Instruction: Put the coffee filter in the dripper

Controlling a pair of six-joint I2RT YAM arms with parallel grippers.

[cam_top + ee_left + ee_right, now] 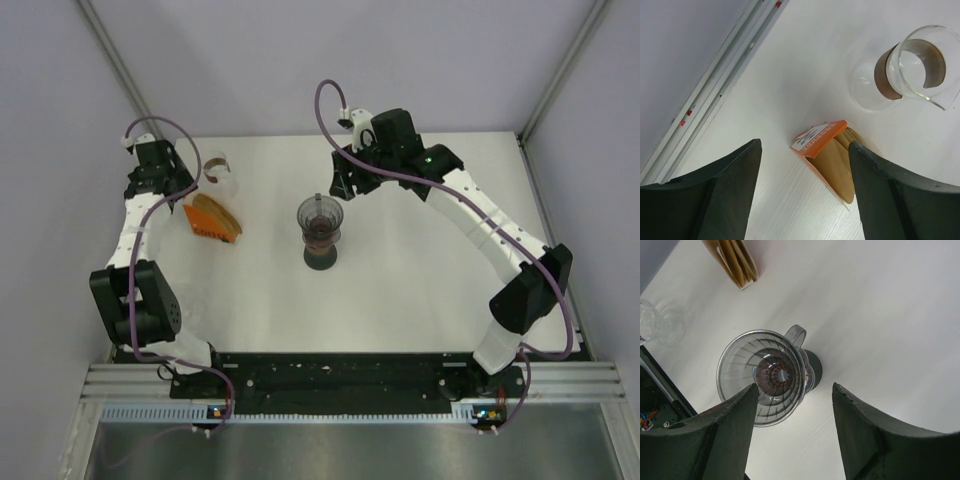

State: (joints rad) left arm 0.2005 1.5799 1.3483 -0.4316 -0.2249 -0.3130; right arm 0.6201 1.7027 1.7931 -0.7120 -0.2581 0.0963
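An orange box of brown paper coffee filters (212, 220) lies on the white table at the left. In the left wrist view the box (826, 152) lies open-ended between my fingers. My left gripper (805, 145) is open and empty, above the box; it shows in the top view (186, 196) beside the box. The clear ribbed dripper (320, 215) stands on a dark base at mid-table, with no filter in it. My right gripper (795, 386) is open and empty, hovering just behind the dripper (762, 377); it also shows in the top view (345, 186).
A glass carafe with a brown collar (222, 176) stands at the back left near the filter box; it also shows in the left wrist view (910, 75). A metal rail (715, 85) runs along the table's left edge.
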